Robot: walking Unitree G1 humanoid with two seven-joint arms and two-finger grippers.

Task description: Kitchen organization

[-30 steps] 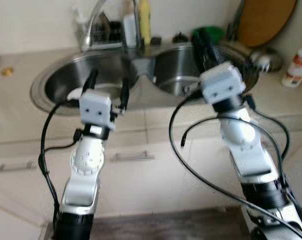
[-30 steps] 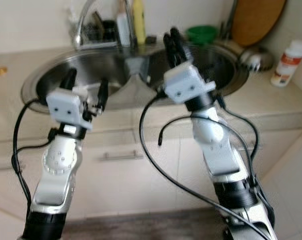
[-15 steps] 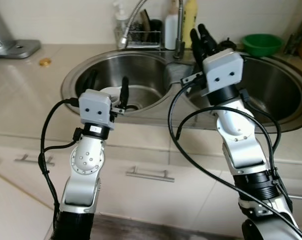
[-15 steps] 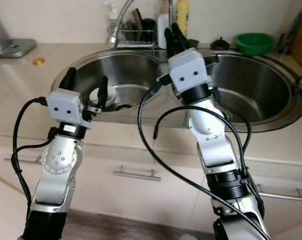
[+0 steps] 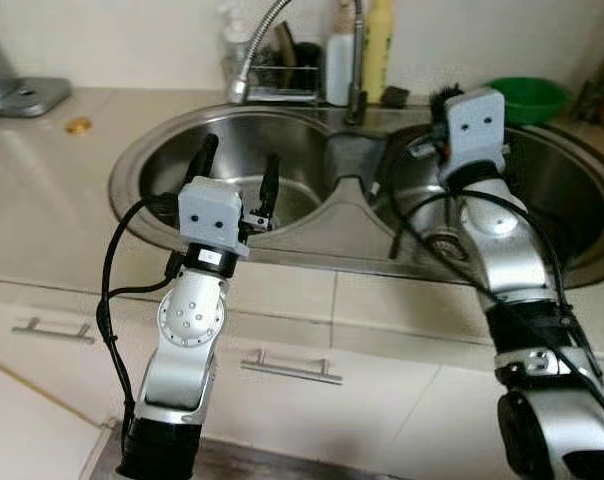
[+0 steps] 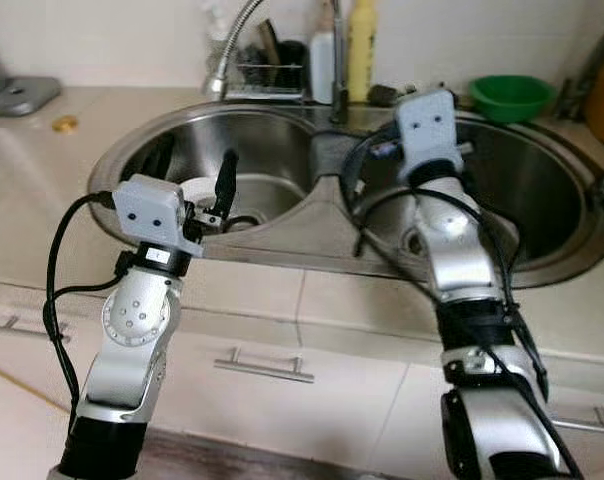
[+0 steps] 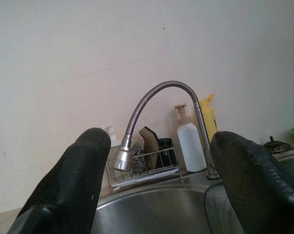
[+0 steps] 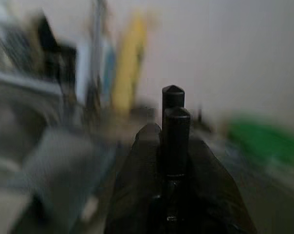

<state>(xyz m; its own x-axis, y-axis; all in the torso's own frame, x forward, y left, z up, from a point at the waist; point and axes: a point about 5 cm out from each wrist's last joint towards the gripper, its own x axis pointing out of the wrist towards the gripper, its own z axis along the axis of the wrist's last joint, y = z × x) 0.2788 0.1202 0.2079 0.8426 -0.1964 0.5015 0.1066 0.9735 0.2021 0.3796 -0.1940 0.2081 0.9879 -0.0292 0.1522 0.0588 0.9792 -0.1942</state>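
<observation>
Little looks done yet: both grippers are carrying nothing. The left gripper point(image 5: 236, 173) is hovering with jaws wide apart above the sink point(image 5: 152, 150), a white dish point(image 6: 200, 190) lying just beyond them. The right gripper point(image 8: 172, 105), jaws pressed together, is pointing toward the green bowl point(image 5: 527, 97).

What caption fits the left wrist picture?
Open left gripper facing the curved faucet and white soap bottle behind the sink.
</observation>
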